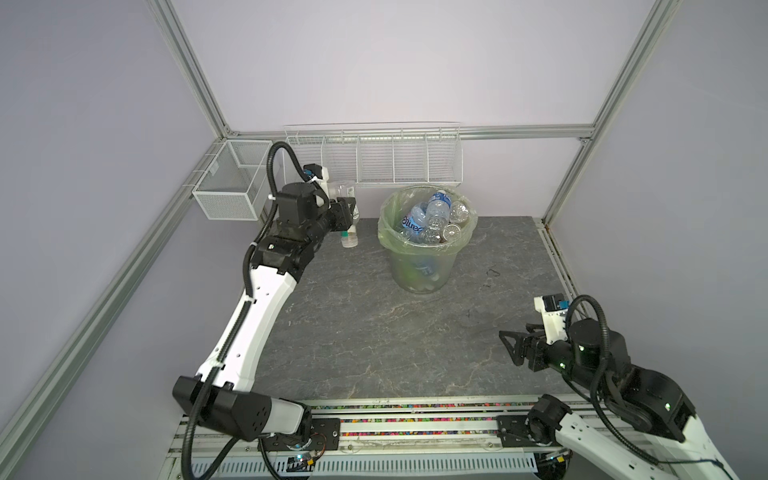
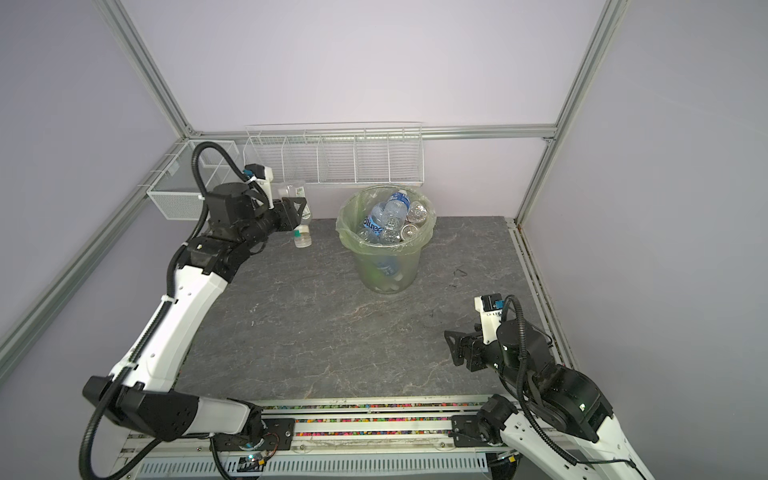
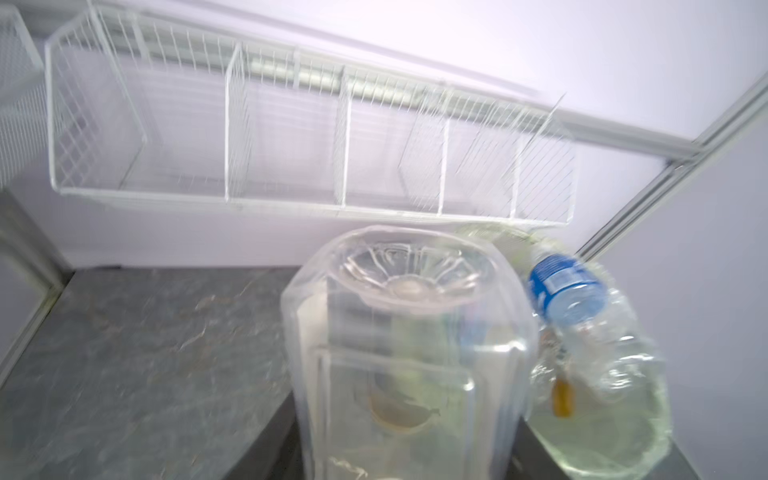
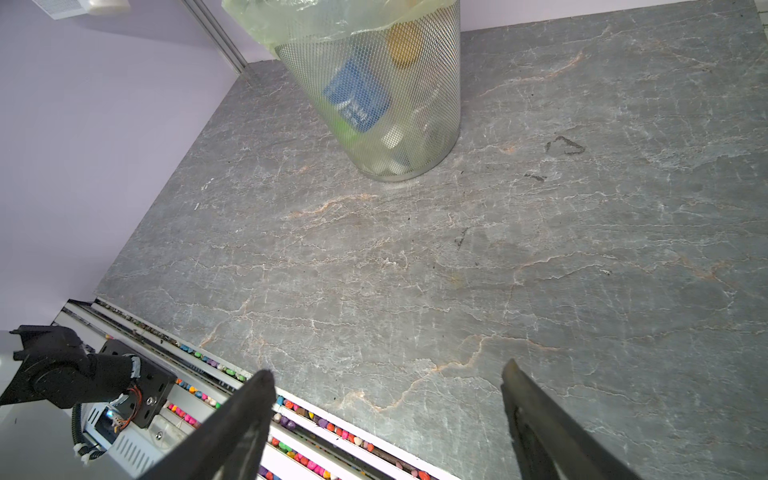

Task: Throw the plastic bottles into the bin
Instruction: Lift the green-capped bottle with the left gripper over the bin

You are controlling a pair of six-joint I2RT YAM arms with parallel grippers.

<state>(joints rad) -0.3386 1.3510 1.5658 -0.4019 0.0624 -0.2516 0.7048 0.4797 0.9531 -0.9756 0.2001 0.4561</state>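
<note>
While the left gripper (image 1: 348,212) grips a clear bottle (image 1: 349,237) at the far left of the table (image 1: 374,332), the right gripper (image 1: 510,348) hangs over the near right corner. Its jaws are spread wide with nothing between them. The held bottle is upside down, pale cap towards the table and base up, and both top views show the left jaws narrowed around its middle. Whether the cap touches the table cannot be told. The left wrist view is blurred but shows the bottle's ribbed base close to the camera.

Just right of the held bottle, at the far middle of the table, stands the bin (image 1: 419,270), lined with a pale green bag (image 1: 388,232). It is heaped to the rim with bottles (image 1: 434,222), and a blue-labelled bottle (image 1: 440,203) pokes above the rim. The right wrist view shows two dark fingers (image 4: 249,415) well apart over bare table.

A white wire rack (image 1: 374,162) hangs on the far wall behind the bin, and a mesh box (image 1: 232,187) sits at the far left.
</note>
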